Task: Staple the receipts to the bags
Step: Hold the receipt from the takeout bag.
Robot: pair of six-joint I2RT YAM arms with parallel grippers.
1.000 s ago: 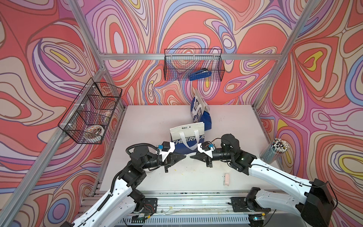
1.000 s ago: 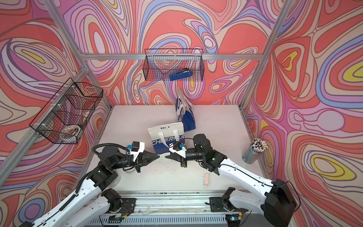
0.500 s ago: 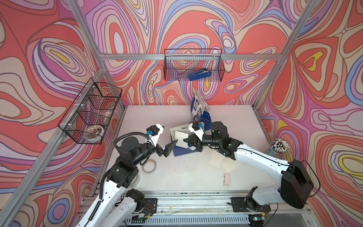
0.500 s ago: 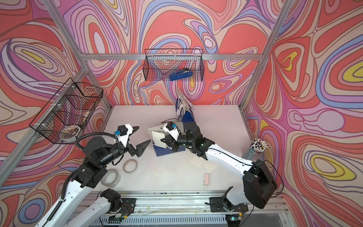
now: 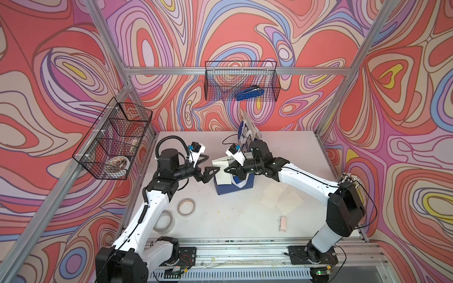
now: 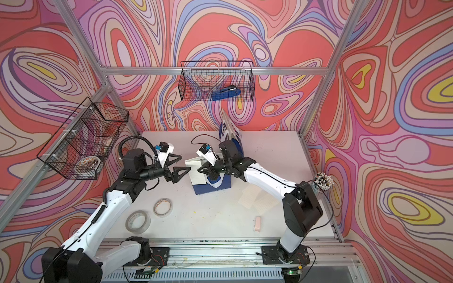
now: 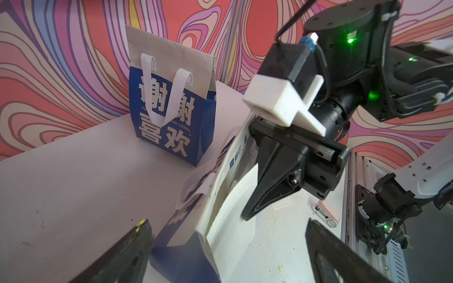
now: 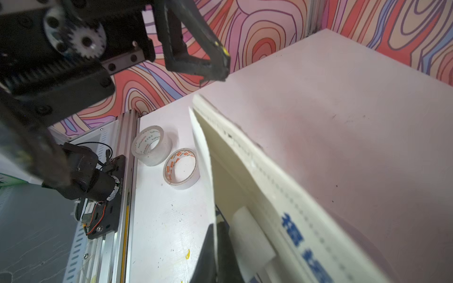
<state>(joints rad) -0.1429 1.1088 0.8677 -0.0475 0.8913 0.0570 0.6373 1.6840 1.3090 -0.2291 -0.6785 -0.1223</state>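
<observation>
Right gripper (image 5: 226,169) clamped tight on 1 receipt (image 5: 221,175) at rim of bag (image 5: 228,190). Left gripper (image 5: 213,162) spread wide, empty, just beside that receipt. 2nd bag (image 7: 171,110), Chinese-lettered, beyond the jaws. 2 loose receipts (image 5: 273,193) close together.

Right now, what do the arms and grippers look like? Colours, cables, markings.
Left arm and right arm: white links, black joints. Left gripper and right gripper: black triangular fingers, white camera mounts. Black ribbed hose on left arm; yellow fingertip mark.
</observation>
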